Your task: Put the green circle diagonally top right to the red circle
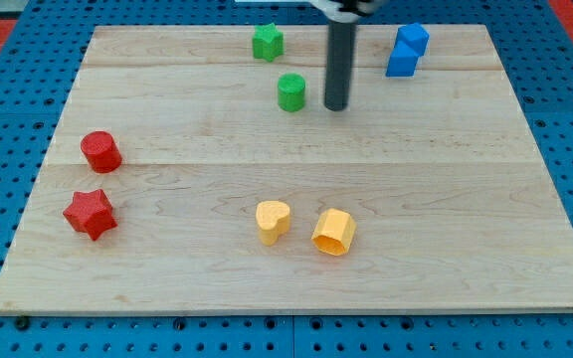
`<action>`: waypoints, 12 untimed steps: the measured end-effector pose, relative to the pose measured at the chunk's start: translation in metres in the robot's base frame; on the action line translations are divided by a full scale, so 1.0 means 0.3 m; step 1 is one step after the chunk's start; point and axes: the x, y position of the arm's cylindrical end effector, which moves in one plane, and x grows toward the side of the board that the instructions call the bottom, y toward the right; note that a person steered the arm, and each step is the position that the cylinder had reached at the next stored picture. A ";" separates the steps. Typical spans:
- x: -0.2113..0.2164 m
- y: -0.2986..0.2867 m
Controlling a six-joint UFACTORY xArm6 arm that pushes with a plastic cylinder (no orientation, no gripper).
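Note:
The green circle [290,92] stands on the wooden board near the top middle. The red circle [100,152] stands at the view's left, well below and left of the green circle. My tip [336,106] rests on the board just right of the green circle, with a small gap between them. The rod rises straight up out of the view's top.
A green star-like block [268,42] sits above the green circle. A blue block [407,51] is at the top right. A red star [90,213] lies below the red circle. A yellow heart [273,221] and a yellow hexagon [334,232] sit at bottom middle.

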 end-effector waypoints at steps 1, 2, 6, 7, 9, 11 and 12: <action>-0.025 -0.223; -0.241 -0.323; -0.187 -0.357; -0.244 -0.386; -0.327 -0.424; -0.031 -1.016; 0.116 -1.051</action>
